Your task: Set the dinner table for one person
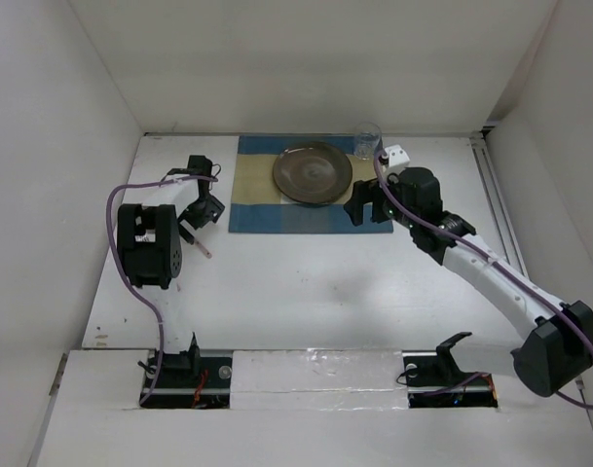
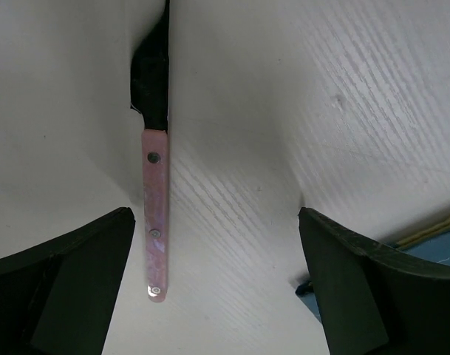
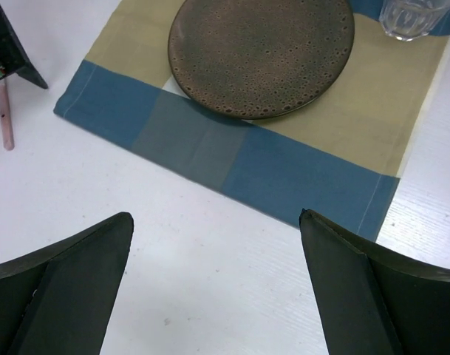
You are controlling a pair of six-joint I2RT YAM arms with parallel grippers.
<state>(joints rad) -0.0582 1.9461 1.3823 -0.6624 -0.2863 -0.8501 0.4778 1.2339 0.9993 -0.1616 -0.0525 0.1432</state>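
Since the worktop (image 1: 306, 302) is itself the dinner table, a broad, rigid, matte white slab that carries everything here, it is nothing to take hold of. The thing to grasp is what looks like a knife (image 2: 154, 214). It lies flat on bare worktop just left of the near left corner of the placemat (image 3: 298, 174), with its pink riveted handle toward the arms and its dark blade pointing away. I judge it light, stiff and thin, awkward to lift off a hard surface, so a pinch across the narrow handle looks safest. The left gripper (image 2: 213, 214) hangs over it, released. Its fingers are wide apart with the handle between them, nearer the left one and seemingly touching neither. Over the placemat's near right corner the right gripper (image 3: 216, 214) is likewise spread and empty. Farther on, a brown speckled plate (image 3: 261, 52) sits on the placemat, and a clear glass (image 3: 413, 15) stands at its far right corner. The blade's tip runs out of the left wrist view, and the glass is cropped in the right wrist view. The left gripper hangs low, close to the worktop.
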